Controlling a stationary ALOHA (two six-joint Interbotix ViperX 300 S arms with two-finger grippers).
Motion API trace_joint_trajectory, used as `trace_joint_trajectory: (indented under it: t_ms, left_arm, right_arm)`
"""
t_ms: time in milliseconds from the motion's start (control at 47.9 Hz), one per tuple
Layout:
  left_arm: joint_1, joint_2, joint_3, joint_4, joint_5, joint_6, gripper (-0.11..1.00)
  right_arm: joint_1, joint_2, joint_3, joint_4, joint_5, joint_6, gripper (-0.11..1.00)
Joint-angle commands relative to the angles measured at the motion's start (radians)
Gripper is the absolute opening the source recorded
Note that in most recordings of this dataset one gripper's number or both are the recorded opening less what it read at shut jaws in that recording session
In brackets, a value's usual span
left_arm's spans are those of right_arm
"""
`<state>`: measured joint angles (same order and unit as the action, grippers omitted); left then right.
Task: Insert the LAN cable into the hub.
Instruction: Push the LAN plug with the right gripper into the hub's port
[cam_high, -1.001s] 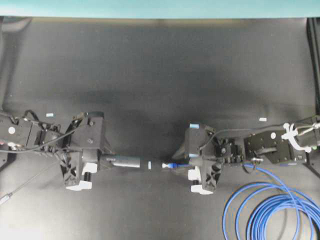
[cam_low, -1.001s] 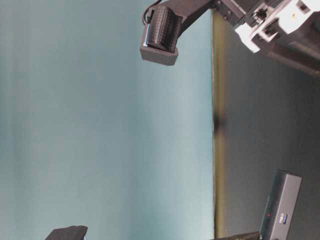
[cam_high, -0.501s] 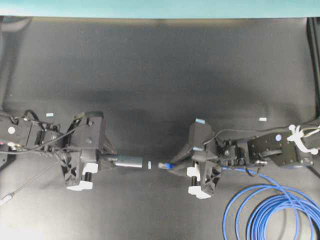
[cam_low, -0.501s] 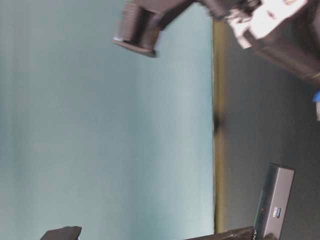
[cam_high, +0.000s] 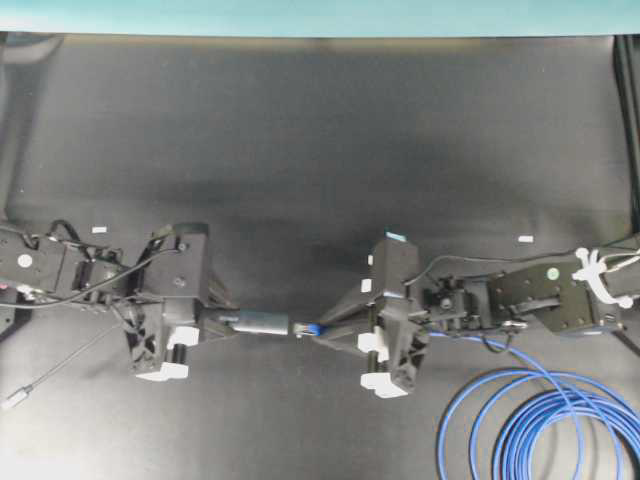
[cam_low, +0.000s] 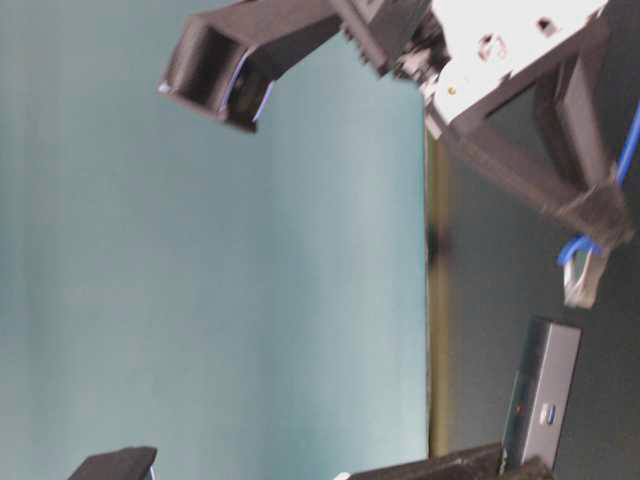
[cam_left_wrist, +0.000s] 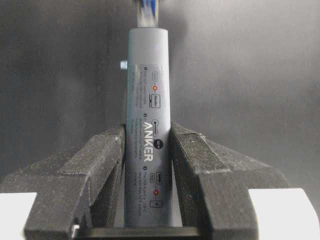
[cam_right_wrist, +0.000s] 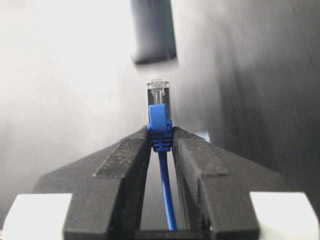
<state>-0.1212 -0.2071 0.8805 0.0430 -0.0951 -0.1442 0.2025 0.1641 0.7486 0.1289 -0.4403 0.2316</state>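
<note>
Since the earlier frames the right gripper (cam_high: 335, 330) has travelled leftward, carrying the plug of the long bright-blue LAN cable (cam_high: 540, 420) from a clear gap to just short of the end of the slim grey metallic bar-shaped hub (cam_high: 258, 322); the left gripper (cam_high: 210, 320) has barely shifted. In the overhead view the plug tip and the hub's end look almost touching, but the right wrist view shows the clear plug (cam_right_wrist: 158, 94) still apart from the dark hub end (cam_right_wrist: 153, 31), and the table-level view shows the plug (cam_low: 583, 277) just off the hub's end, not inside it. The right gripper's fingers (cam_right_wrist: 125, 165) pinch the blue boot (cam_right_wrist: 159, 127), the thin cable running back between them. The left gripper's fingers (cam_left_wrist: 102, 160) are pressed against both sides of the hub body (cam_left_wrist: 148, 125). Both hold their things above the black table surface (cam_high: 320, 150), toward its front edge. The rest of the cable lies coiled at the front right corner.
</note>
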Motion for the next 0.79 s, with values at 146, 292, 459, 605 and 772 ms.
trace_joint_trajectory:
  t_ms: [146, 292, 459, 605, 772]
  left_arm:
    - [0.002, 0.002, -0.025, 0.003, -0.006, 0.003, 0.28]
    - [0.002, 0.002, -0.025, 0.003, -0.003, 0.003, 0.28]
    - [0.002, 0.003, -0.026, 0.003, -0.003, 0.005, 0.28]
    - [0.002, 0.008, -0.026, 0.003, -0.003, 0.005, 0.28]
    - [0.0, 0.012, -0.031, 0.003, -0.008, 0.025, 0.28]
  right_arm:
    - [-0.002, -0.005, -0.023, 0.002, -0.003, -0.011, 0.13]
    - [-0.002, -0.006, -0.025, 0.002, -0.006, -0.011, 0.13]
    - [-0.002, -0.005, -0.028, 0.0, -0.008, -0.012, 0.13]
    - [-0.005, -0.006, -0.025, 0.002, -0.002, -0.012, 0.13]
    - [-0.012, -0.005, -0.028, 0.0, -0.006, -0.015, 0.13]
